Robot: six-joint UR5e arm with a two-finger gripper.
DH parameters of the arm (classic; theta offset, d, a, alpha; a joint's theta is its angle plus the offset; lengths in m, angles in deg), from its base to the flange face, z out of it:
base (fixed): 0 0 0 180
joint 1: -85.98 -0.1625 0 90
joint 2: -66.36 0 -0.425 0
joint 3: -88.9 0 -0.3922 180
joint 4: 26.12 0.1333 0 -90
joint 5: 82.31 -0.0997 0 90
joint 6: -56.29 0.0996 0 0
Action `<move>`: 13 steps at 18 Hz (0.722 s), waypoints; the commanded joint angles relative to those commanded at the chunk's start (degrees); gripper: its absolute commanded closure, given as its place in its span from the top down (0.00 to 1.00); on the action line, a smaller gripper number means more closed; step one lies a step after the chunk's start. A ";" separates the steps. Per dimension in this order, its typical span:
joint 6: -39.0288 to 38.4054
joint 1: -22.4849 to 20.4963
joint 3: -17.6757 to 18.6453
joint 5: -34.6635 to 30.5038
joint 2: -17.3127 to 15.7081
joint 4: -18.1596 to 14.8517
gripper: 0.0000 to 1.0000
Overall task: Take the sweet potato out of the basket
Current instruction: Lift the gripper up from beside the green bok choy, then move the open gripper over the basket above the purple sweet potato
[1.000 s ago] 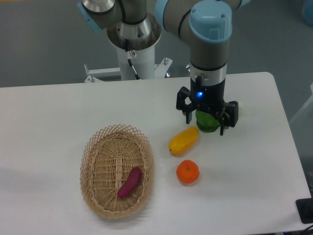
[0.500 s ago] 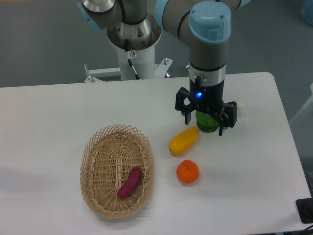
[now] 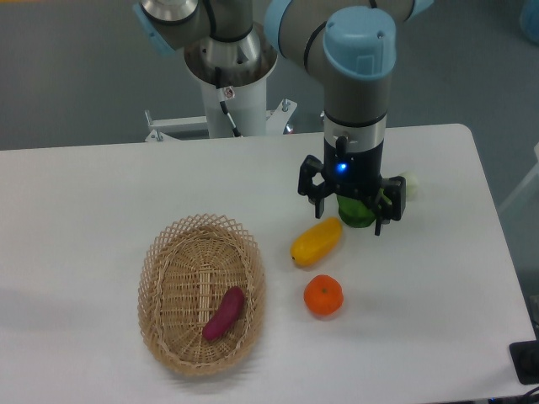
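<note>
The magenta-purple sweet potato (image 3: 224, 313) lies slanted inside the tan wicker basket (image 3: 164, 252), toward its lower right. The basket rests on the white table at lower left. My gripper (image 3: 349, 217) hangs well to the upper right of the basket, over a green item, with its two fingers spread apart and nothing between them. The sweet potato is in plain sight and apart from the gripper.
A yellow-orange oblong fruit (image 3: 317, 241) lies just right of the basket. An orange (image 3: 323, 295) sits below it. A green vegetable (image 3: 357, 210) with a pale end lies behind the gripper. The robot base (image 3: 229, 84) stands at the table's back edge.
The gripper has shifted slightly to the left. Nothing on the table has moved.
</note>
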 joint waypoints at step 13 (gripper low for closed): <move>-11.80 11.69 7.65 -0.97 5.09 9.58 1.00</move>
